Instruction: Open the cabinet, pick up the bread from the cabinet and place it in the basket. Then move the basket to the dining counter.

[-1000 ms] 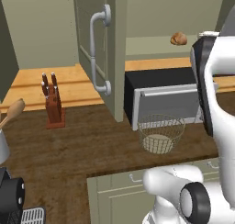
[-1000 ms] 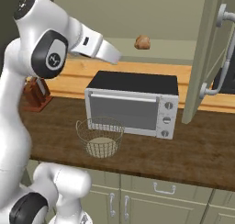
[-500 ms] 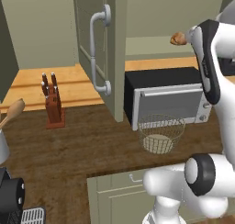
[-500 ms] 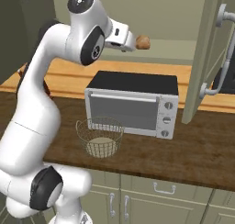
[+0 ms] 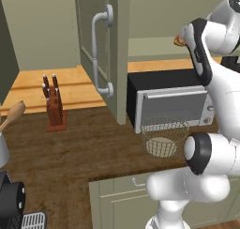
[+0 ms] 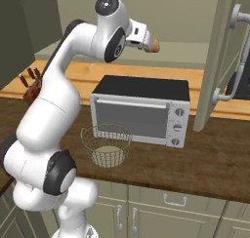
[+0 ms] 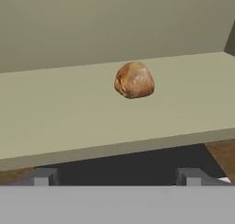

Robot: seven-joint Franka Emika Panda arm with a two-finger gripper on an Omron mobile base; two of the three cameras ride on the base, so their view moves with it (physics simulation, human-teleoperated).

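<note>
Cabinet [image 5: 101, 49] is found open, its door swung out over the worktop with the grey bar handle [image 5: 99, 54] facing the left base camera. The step in hand is judged to be the reach for the bread [image 7: 134, 80]; the door-opening part looks complete.

The bread is seen on the cabinet shelf [image 7: 55, 122], roughly mid-shelf, set back from the front edge and nearer the rear wall. In the right base view the roll [image 6: 153, 46] appears just beyond the hand. No contact is seen.

The gripper [image 7: 117, 177] is held with its jaws fully apart, nothing between them; both tips are seen low in the hand view, short of the shelf's front edge and below the roll.

Arm pose: raised high from the base, elbow up, forearm directed roughly level toward the shelf opening above the microwave [image 6: 139, 110]. The wrist is aimed along the shelf.

The basket [image 6: 106, 145] is noted on the dark wood counter [image 6: 210, 164], in front of the microwave's door, toward the counter's front edge.

Next move, as judged: the hand is to be advanced over the shelf edge until the roll lies between the fingers, then closed. The roll is rounded and may be pushed back if struck by one tip first
</note>
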